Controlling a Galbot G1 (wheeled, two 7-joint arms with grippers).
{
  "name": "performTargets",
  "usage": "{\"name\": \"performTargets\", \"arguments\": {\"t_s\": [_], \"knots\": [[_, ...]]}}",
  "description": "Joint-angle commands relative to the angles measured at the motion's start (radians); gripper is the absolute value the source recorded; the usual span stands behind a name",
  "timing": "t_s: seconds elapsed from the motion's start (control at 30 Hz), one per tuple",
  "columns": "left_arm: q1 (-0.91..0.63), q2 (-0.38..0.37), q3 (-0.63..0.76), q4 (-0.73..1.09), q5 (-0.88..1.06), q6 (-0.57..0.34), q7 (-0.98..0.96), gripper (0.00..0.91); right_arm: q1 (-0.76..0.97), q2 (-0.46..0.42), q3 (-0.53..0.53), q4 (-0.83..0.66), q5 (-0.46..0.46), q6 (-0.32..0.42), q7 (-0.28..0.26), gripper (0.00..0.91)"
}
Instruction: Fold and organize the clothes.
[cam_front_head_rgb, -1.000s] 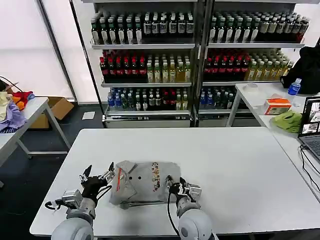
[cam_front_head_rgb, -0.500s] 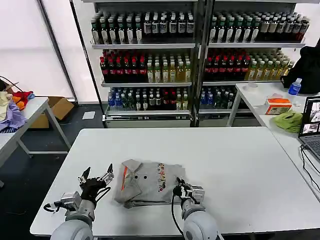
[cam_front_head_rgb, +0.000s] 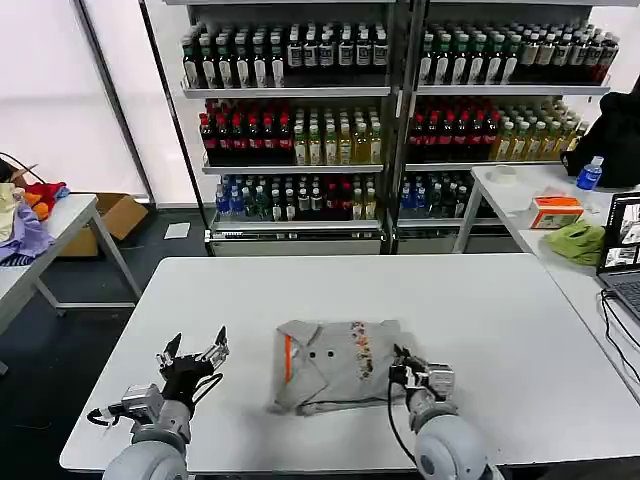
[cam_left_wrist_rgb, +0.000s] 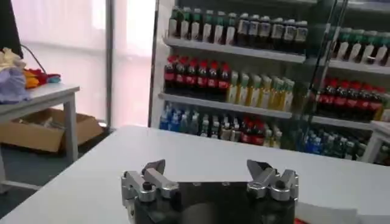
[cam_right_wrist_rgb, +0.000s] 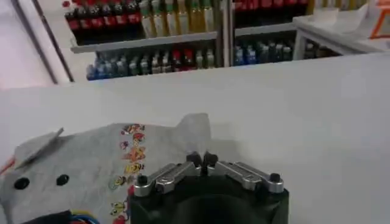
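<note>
Folded grey shirt (cam_front_head_rgb: 335, 367) on white table (cam_front_head_rgb: 480, 310): collar, buttons, orange stripe, multicoloured print. Right gripper (cam_front_head_rgb: 410, 375) pressed together at shirt's right edge. Left gripper (cam_front_head_rgb: 195, 353) spread, left of shirt.

A light grey shirt (cam_front_head_rgb: 335, 365) lies folded flat on the white table. It shows a collar, two dark buttons, an orange stripe and a multicoloured chest print.

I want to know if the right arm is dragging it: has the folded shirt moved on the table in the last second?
Yes. The folded shirt has slid toward the robot's right along the table, with the right gripper at its edge.
</note>
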Motion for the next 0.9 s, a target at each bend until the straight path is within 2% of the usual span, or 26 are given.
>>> {"name": "performTargets", "arguments": {"t_s": [0.03,0.07,0.1,0.13,0.17,0.3,0.43,0.47,0.53,0.6,0.7,0.8,0.9], "knots": [[0.008,-0.009,0.014,-0.001,0.01,-0.001,0.002,0.907,0.004,-0.113,0.13,-0.076,0.012,0.017,-0.013,0.0],[0.008,-0.009,0.014,-0.001,0.011,-0.001,0.002,0.907,0.009,-0.111,0.132,-0.09,0.005,0.019,-0.012,0.0],[0.008,-0.009,0.014,-0.002,0.011,-0.001,0.002,0.907,0.013,-0.108,0.135,-0.103,-0.007,0.019,-0.013,0.071],[0.009,-0.008,0.013,-0.005,0.011,-0.001,0.002,0.907,0.015,-0.105,0.139,-0.113,-0.018,0.015,-0.014,0.322],[0.011,-0.008,0.012,-0.006,0.011,-0.001,0.002,0.907,0.015,-0.104,0.144,-0.118,-0.029,0.009,-0.015,0.907],[0.022,-0.007,0.009,-0.011,0.014,-0.002,0.003,0.907,-0.002,-0.098,0.161,-0.101,-0.103,0.013,-0.025,0.907],[0.032,-0.009,0.011,-0.01,0.017,-0.002,0.004,0.907,-0.035,-0.046,0.193,0.02,-0.327,0.097,-0.032,0.907],[0.033,-0.011,0.013,-0.01,0.019,-0.002,0.005,0.907,-0.039,-0.031,0.19,0.06,-0.338,0.096,-0.03,0.907],[0.033,-0.014,0.017,-0.011,0.023,-0.001,0.006,0.907,-0.048,-0.028,0.166,0.113,-0.317,0.073,-0.035,0.907],[0.033,-0.018,0.02,-0.012,0.024,-0.001,0.006,0.907,-0.075,-0.035,0.124,0.159,-0.303,0.039,-0.066,0.907],[0.039,-0.019,0.02,-0.017,0.026,-0.001,0.007,0.907,-0.104,-0.056,0.059,0.186,-0.252,-0.008,-0.07,0.907],[0.047,-0.016,0.015,-0.023,0.025,-0.001,0.008,0.907,-0.096,-0.08,0.012,0.172,-0.203,-0.015,-0.063,0.907],[0.056,-0.015,0.009,-0.027,0.024,-0.002,0.009,0.907,-0.076,-0.114,-0.027,0.147,-0.142,-0.019,-0.078,0.907]]}}
